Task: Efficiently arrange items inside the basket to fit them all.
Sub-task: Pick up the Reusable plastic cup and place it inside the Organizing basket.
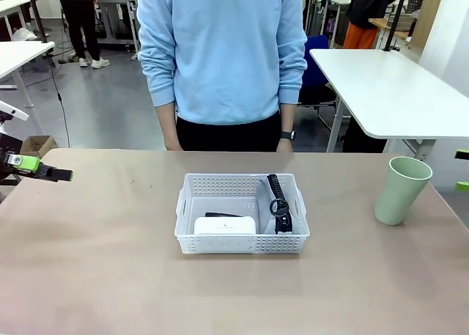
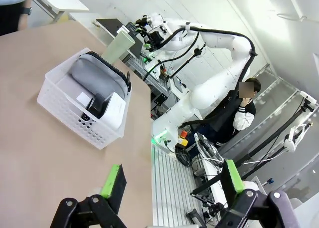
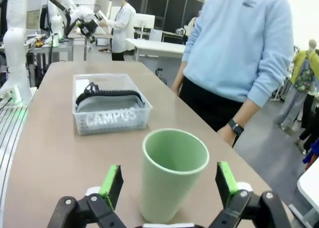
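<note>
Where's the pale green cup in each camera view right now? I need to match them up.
Front view: the pale green tapered cup stands upright at right, apart from the white perforated plastic basket.
Left wrist view: upper middle, beyond the basket.
Right wrist view: bottom centre, nearest the camera.
Shared landmark: that basket.

From the front we look across the table [image 1: 88, 276] at the person [image 1: 220, 56]. Our left wrist camera sees the basket [image 2: 75, 120] from well off, our right past the nearby cup [image 3: 169, 188]; all three share it.
</note>
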Available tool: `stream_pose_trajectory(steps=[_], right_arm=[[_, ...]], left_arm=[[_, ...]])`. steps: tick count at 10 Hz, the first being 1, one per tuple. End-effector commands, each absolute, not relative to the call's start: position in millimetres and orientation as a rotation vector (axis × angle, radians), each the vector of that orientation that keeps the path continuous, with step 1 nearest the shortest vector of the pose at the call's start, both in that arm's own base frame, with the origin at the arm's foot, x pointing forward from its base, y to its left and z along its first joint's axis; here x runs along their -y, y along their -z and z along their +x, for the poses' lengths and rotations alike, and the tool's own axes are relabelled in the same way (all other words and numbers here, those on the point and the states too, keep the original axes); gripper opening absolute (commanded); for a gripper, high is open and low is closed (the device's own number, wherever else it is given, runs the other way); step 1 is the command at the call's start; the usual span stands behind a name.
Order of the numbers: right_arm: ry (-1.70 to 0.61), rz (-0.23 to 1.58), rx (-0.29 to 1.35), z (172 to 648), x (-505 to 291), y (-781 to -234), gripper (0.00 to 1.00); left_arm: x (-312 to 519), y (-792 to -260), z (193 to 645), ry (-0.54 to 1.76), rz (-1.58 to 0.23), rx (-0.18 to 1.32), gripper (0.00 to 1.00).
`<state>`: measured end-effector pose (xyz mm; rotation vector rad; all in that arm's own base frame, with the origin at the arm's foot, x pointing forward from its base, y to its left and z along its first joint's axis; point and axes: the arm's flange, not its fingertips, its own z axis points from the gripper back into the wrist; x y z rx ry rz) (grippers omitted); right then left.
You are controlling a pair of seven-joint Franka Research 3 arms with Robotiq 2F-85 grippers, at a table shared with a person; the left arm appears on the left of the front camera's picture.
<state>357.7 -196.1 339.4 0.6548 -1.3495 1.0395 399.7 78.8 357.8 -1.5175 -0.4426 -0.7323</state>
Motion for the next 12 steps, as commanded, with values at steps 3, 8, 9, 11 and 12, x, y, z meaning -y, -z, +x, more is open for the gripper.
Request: stream_pose_trajectory(steps=[3, 8, 9, 11, 12], right_arm=[[-1.015, 0.570, 1.239, 384, 193, -293, 1.00], [-0.978, 0.599, 1.151, 397, 184, -271, 1.00], [-0.964, 0.601, 1.128, 404, 181, -266, 1.00], [-0.950, 0.609, 1.092, 414, 176, -255, 1.00], [-0.935, 0.616, 1.080, 418, 174, -251, 1.00]], left_arm=[[-78, -359, 397, 0.730, -1.515, 0.442, 1.00], [-78, -359, 397, 0.730, -1.515, 0.442, 1.00], [-78, -359, 397, 0.730, -1.515, 0.442, 1.00], [-78, -359, 397, 0.730, -1.515, 0.442, 1.00], [-78, -359, 397, 0.730, -1.515, 0.442, 1.00]])
